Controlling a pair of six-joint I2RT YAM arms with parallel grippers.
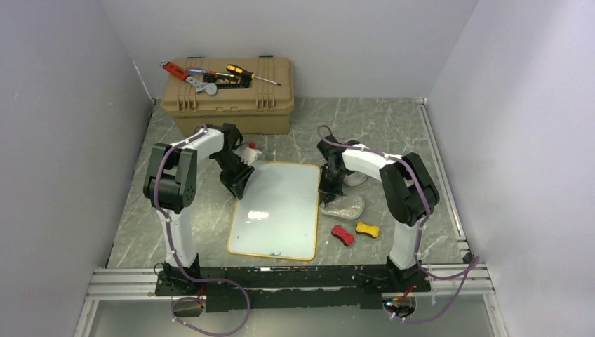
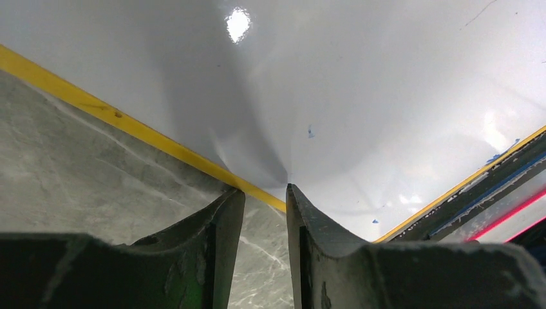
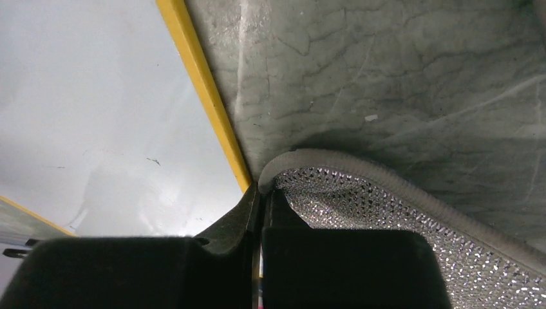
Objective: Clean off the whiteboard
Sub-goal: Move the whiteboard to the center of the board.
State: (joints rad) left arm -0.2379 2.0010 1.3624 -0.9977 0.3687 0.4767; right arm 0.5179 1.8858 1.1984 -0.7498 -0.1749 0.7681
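Left wrist: my left gripper (image 2: 265, 190) barely open, empty, at whiteboard (image 2: 360, 84) frame, blue specks (image 2: 310, 132) illegible; right wrist: my right gripper (image 3: 261, 191) closed on silver mesh sponge (image 3: 399, 219).

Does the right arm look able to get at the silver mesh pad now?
Probably yes: the right gripper sits at the rim of the silver mesh pad beside the whiteboard, with nothing between them. Its jaws look shut, and they already pinch the rim.
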